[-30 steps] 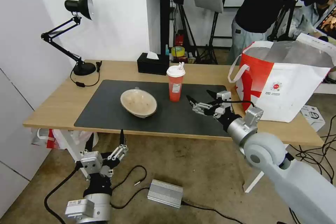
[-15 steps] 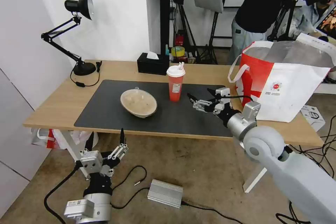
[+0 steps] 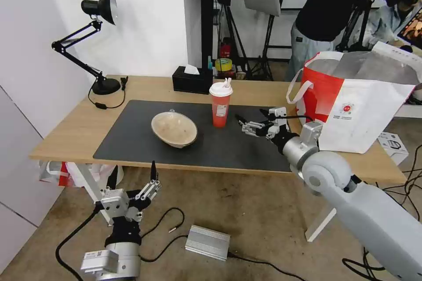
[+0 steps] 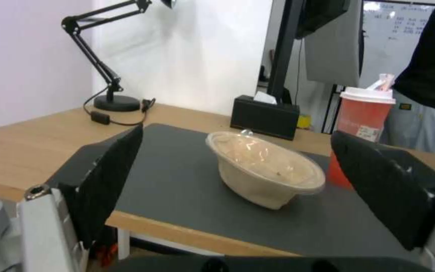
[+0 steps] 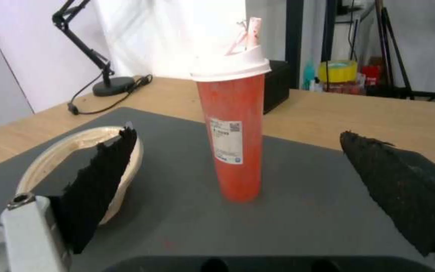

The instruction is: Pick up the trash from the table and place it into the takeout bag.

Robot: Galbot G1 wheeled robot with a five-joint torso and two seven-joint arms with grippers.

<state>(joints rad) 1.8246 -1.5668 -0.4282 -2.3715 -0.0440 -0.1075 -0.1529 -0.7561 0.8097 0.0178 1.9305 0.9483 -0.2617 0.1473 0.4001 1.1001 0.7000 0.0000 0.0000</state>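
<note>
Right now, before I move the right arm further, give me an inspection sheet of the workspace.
Surface: table with dark mat.
Job's things: red cup upright on the mat; beige bowl tilted beside it; takeout bag open at the table's right end.
Clutter: tissue box, desk lamp.
Grippers: right gripper open, level with the cup, apart from it; left gripper open, in front of the table edge.
Cables: lamp cord on the table; leads and a metal box on the floor.
Surroundings: light stands and a person behind.
</note>
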